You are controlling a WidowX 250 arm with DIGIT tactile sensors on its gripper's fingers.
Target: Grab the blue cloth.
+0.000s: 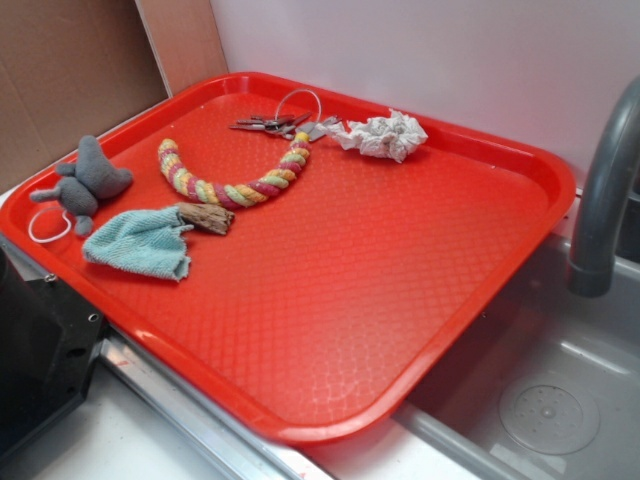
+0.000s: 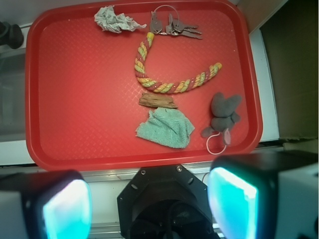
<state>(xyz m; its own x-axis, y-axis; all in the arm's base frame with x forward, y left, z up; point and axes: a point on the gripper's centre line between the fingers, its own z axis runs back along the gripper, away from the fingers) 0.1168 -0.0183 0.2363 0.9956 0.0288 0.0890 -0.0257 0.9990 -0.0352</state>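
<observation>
Exterior view angled down from beside the sink, wrist view high overhead, both sharing the red tray (image 1: 480, 270) (image 2: 75, 99).

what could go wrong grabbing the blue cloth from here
1. The piece of wood lies right against the blue cloth, so closing fingers may catch it too.
2. The grey plush toy and its white loop sit just beside the cloth; a sideways miss could snag them.
3. The gripper is open, high above and off the red tray; the flat cloth may slip out of a shallow pinch.
</observation>
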